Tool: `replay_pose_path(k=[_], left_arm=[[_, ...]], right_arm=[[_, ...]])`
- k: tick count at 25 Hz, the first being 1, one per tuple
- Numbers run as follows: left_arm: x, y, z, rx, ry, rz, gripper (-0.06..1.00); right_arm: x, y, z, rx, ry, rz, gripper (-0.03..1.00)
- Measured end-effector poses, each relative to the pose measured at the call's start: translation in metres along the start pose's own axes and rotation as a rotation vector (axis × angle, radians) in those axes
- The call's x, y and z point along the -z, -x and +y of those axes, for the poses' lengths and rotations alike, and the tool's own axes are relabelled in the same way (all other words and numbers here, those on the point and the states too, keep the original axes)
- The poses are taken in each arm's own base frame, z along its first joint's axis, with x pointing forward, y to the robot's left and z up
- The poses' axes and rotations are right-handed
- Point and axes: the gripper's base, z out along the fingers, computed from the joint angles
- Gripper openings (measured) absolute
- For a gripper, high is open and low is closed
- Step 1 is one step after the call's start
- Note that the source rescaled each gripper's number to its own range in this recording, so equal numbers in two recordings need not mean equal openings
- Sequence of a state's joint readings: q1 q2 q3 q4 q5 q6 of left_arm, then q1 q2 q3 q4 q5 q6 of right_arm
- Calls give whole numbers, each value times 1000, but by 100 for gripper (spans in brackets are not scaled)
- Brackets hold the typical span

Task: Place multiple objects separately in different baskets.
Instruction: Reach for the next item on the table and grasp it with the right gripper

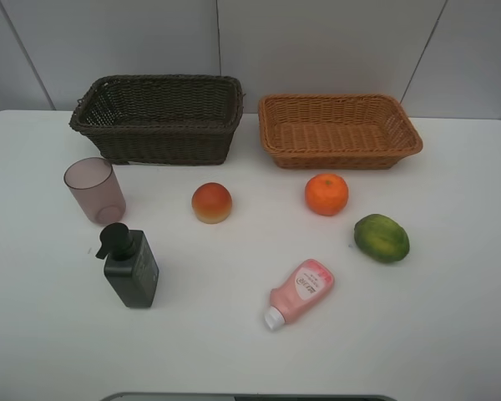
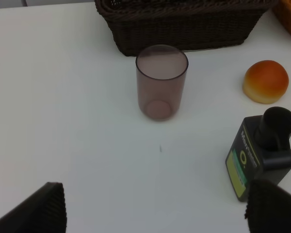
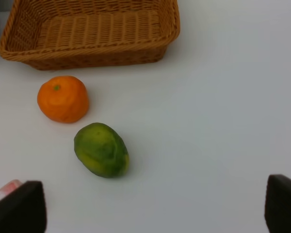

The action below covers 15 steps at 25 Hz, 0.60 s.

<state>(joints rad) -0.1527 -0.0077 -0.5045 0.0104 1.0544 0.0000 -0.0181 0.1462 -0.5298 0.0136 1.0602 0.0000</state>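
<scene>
Nothing sorted yet. Dark basket (image 1: pixel 159 144) & tan basket (image 1: pixel 338 155) both empty. Cup (image 1: pixel 94 190), pump bottle (image 1: pixel 131 266), peach (image 1: pixel 211 202), orange (image 1: pixel 326 194), green fruit (image 1: pixel 382 238), tube (image 1: pixel 301 291) all on table (image 1: pixel 451 326). Left gripper (image 2: pixel 155 208), right gripper (image 3: pixel 150 206): spread wide, holding nothing. All placements left.

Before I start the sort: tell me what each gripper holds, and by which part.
Nothing is held: the left gripper and the right gripper stand open, nothing between their fingers.
</scene>
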Motion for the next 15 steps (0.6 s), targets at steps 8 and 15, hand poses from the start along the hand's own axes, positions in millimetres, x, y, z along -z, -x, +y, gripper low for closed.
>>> replay_pose_path(k=[8, 15], left_arm=[[0, 0, 0, 0, 0, 0, 95], [0, 0, 0, 0, 0, 0, 95]], right_arm=[[0, 0, 0, 0, 0, 0, 100], [0, 0, 0, 0, 0, 0, 100]])
